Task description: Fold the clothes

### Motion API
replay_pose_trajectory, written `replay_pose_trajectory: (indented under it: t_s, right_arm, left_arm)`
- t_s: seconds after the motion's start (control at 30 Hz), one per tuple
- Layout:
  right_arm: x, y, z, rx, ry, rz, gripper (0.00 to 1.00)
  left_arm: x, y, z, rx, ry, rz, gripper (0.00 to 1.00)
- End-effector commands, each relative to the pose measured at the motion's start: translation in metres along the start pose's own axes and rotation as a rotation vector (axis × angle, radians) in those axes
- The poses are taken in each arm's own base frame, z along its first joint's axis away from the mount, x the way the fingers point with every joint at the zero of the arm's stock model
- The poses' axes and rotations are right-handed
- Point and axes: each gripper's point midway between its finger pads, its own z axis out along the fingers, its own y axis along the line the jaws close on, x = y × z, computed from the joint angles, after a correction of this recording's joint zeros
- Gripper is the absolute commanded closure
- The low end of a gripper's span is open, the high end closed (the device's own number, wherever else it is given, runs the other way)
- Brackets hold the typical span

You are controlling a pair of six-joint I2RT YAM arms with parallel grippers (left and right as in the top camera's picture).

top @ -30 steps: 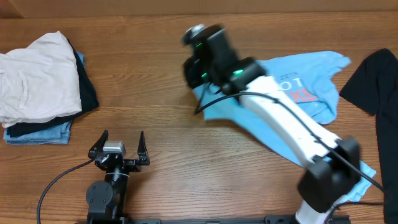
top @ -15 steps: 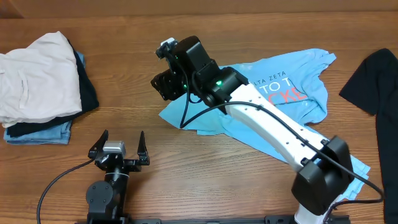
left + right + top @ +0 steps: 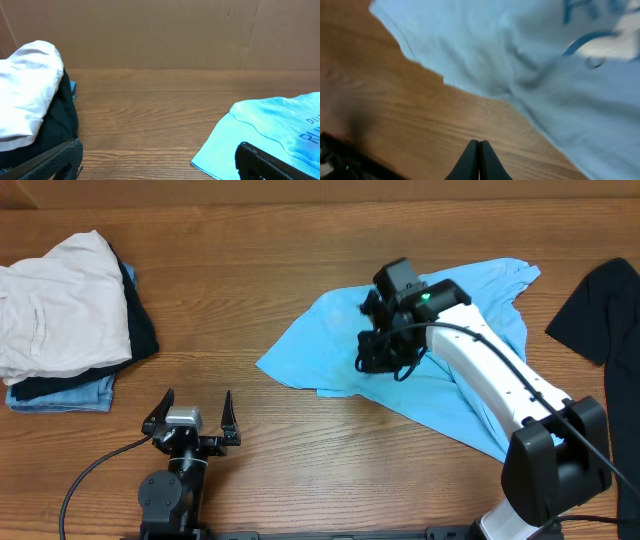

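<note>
The clothes, a sky-blue T-shirt (image 3: pixel 315 340), lie spread and wrinkled on the wooden table right of centre. Their near left corner shows in the left wrist view (image 3: pixel 260 130), with faint lettering at the frame's right edge. My right gripper (image 3: pixel 370 362) hovers over the shirt's middle, shut, with nothing between its fingers. In the right wrist view its closed tips (image 3: pixel 479 143) hang above bare wood beside the T-shirt (image 3: pixel 530 65) edge. My left gripper (image 3: pixel 192 406) rests at the table's near edge, open and empty (image 3: pixel 160 161), well apart from the shirt.
A cream garment (image 3: pixel 60 300) tops a stack of dark and denim-blue clothes at the far left. A black garment (image 3: pixel 600 300) lies at the right edge. A cardboard wall (image 3: pixel 150 30) backs the table.
The right gripper dragged the shirt's edge leftward, let it go, then swung back right over the shirt's middle and shut empty. The shirt now lies further left. The left arm is unmoved.
</note>
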Motion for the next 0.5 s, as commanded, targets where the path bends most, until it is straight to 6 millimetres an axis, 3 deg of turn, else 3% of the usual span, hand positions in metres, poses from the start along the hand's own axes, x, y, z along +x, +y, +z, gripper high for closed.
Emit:
replay_pose_trajectory:
  t_s: [0.0, 0.17, 0.23, 0.47]
  right_arm:
    - [0.027, 0.019, 0.019, -0.092, 0.076, -0.018, 0.96]
    - [0.041, 0.047, 0.041, -0.082, 0.080, -0.143, 0.96]
    - [0.040, 0.047, 0.054, -0.002, 0.040, -0.197, 0.96]
    - [0.029, 0.034, 0.065, 0.121, -0.010, -0.174, 0.96]
  left_arm:
    - [0.000, -0.003, 0.000, 0.013, -0.003, 0.023, 0.00]
    - [0.000, -0.003, 0.000, 0.014, -0.003, 0.023, 0.00]
    - [0.000, -0.003, 0.000, 0.013, -0.003, 0.023, 0.00]
    - [0.000, -0.003, 0.000, 0.014, -0.003, 0.023, 0.00]
